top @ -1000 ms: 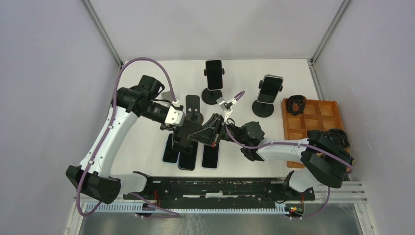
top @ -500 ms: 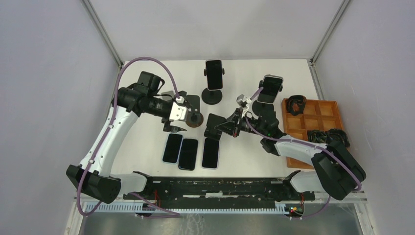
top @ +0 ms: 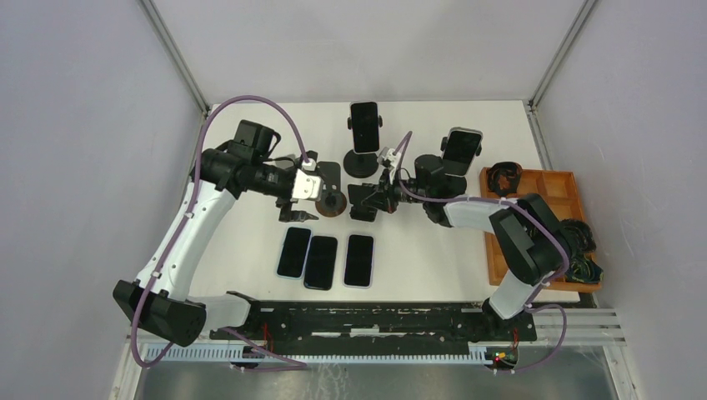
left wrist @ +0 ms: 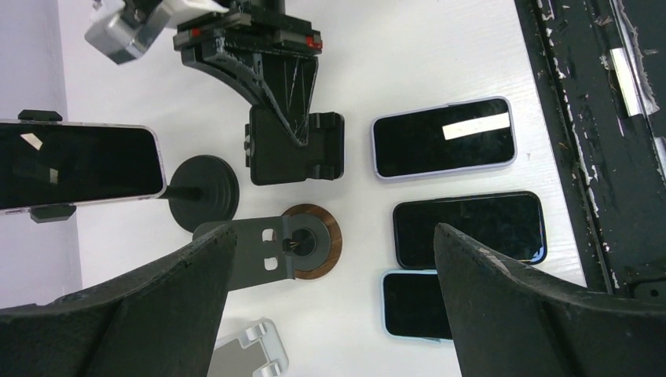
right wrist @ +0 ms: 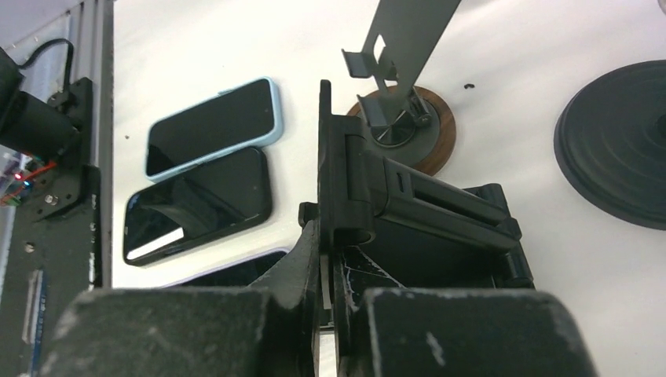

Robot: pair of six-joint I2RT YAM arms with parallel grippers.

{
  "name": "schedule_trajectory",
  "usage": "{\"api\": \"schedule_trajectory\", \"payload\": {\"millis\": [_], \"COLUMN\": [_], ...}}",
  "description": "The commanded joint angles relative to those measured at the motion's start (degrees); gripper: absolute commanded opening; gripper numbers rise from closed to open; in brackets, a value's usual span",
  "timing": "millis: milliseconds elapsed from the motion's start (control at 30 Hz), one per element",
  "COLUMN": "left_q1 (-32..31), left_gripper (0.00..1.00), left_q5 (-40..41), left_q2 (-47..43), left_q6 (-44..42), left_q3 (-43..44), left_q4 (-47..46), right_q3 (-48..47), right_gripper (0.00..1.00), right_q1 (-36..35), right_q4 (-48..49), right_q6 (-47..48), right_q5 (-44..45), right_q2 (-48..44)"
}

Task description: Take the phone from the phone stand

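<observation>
Now | three phones (top: 320,262) flat, screens dark | black stand (right wrist: 424,206) in right claw (right wrist: 326,251)

A brown wooden tray (top: 534,207) with square compartments lies at the right edge of the white table (top: 242,242). A black cable coil (top: 503,177) sits in its far-left compartment, and more coils (top: 575,234) lie along its right side. A black rail (top: 375,321) runs along the table's near edge, with grey walls (top: 75,125) on three sides.
</observation>
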State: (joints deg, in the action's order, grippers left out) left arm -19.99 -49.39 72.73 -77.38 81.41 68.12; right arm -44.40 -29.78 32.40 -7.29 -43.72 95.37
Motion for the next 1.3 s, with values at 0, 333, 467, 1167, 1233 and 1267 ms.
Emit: {"api": "schedule_trajectory", "payload": {"millis": [0, 333, 467, 1167, 1233, 1267], "left_q1": [0.1, 0.1, 0.1, 0.8, 1.0, 1.2], "left_gripper": [1.0, 1.0, 1.0, 1.0, 1.0, 1.0], "left_q5": [0.3, 0.2, 2.3, 22.9, 21.8, 20.9], "left_q2": [-1.0, 0.1, 1.5, 10.8, 14.8, 17.2], "left_q6": [2.3, 8.9, 21.2, 55.4, 58.8, 59.9], "left_q3": [0.4, 0.7, 1.8, 8.7, 12.2, 14.2], "left_q4": [-1.6, -4.3, -11.6, -36.3, -36.5, -36.4], "right_q3": [-5.8, -10.0, -8.8, -4.8, -7.1, -8.5], "right_gripper": [0.09, 0.41, 0.47, 0.98, 0.98, 0.98], "right_q1": [1.1, 2.5, 2.5, 2.4, 2.5, 2.5], "right_q4": [-5.7, -18.6, -18.4, -17.3, -18.6, -19.1], "right_q6": [9.5, 20.2, 20.7, 5.3, 0.7, -1.1], "right_q5": [-4.2, 0.4, 7.0, 16.8, 13.9, 11.9], "right_q2": [3.6, 6.8, 3.2, -22.2, -23.1, -23.3]}}
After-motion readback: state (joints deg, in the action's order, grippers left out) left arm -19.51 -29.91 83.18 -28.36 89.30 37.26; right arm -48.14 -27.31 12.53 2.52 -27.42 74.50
